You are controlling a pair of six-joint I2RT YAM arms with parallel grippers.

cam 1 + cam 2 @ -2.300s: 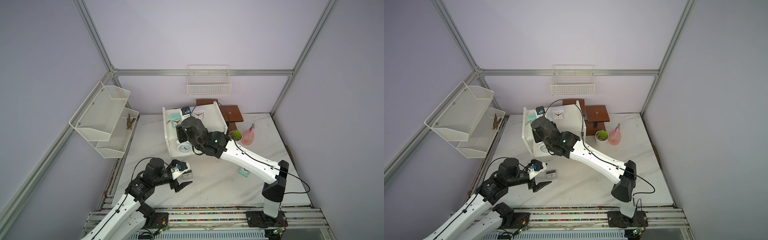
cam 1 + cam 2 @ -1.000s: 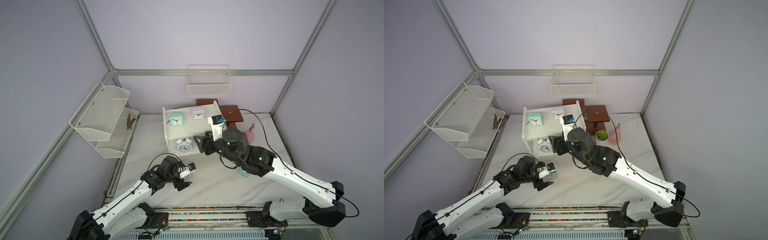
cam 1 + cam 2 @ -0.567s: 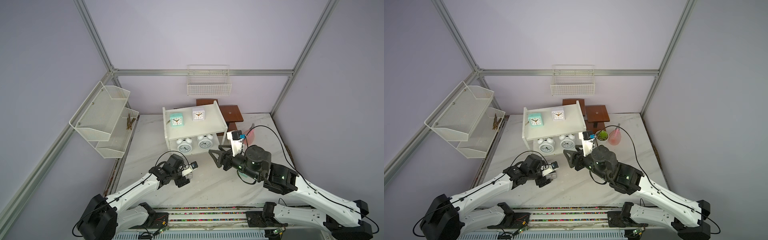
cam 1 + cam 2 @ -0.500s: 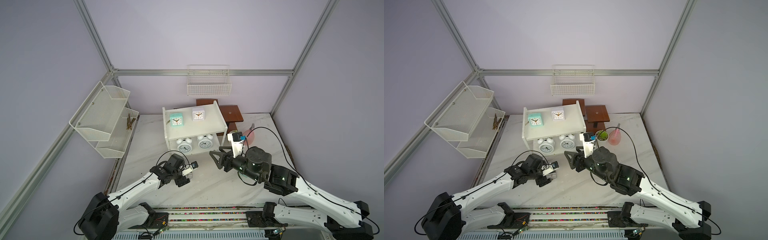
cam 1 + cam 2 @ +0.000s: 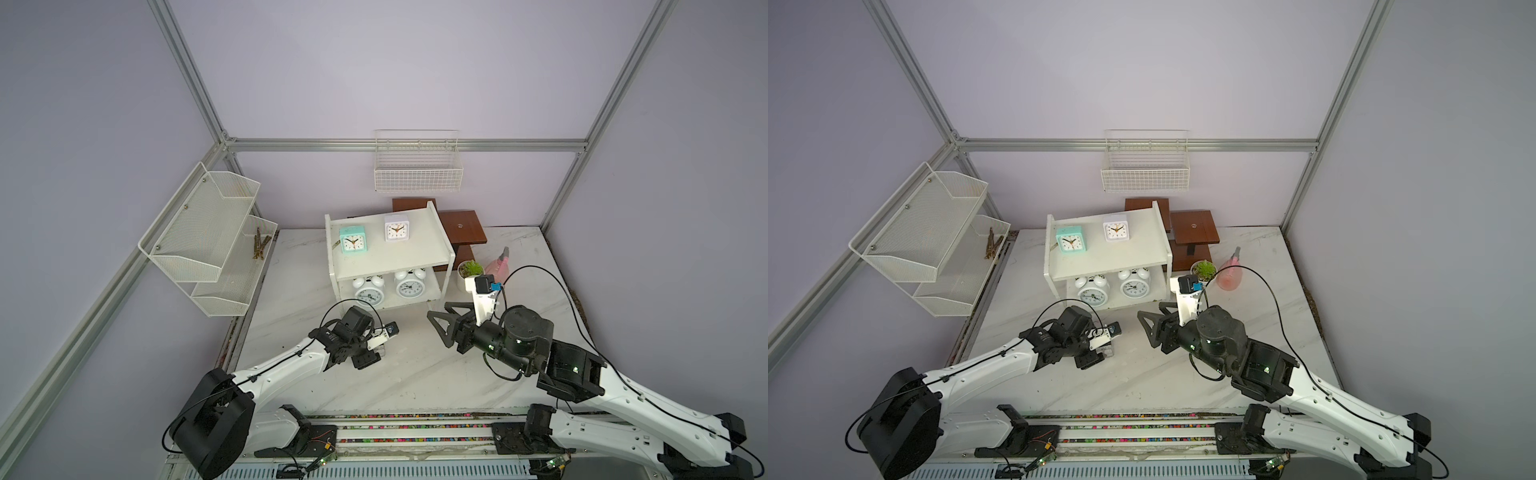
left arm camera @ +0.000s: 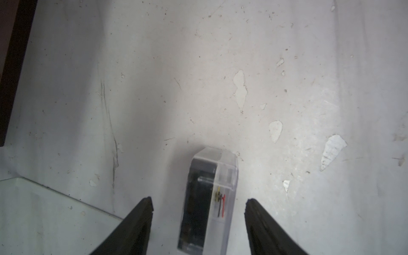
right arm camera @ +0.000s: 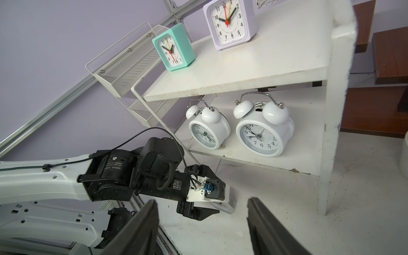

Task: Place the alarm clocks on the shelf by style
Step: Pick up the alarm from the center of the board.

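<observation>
Four clocks [image 5: 353, 240] are sitting on the shelf [image 5: 415, 253] already, sorted by tier. Left gripper [image 6: 198, 199] is straddling the dark clock [image 6: 198, 181] near the table's [image 5: 415, 374] front-left, jaws apart, not touching it. Right gripper [image 5: 437, 309] is hanging open, empty.

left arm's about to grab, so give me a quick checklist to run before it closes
1. Jaws of left gripper straddle dark clock: ok, gap on each side.
2. Dark clock upright: cannot tell.
3. Right gripper empty, apart from left arm: ok, open.
4. Room on shelf top board beside mint clock and white clock: ok.
5. Both twin-bell clocks on lower board: ok.
</observation>
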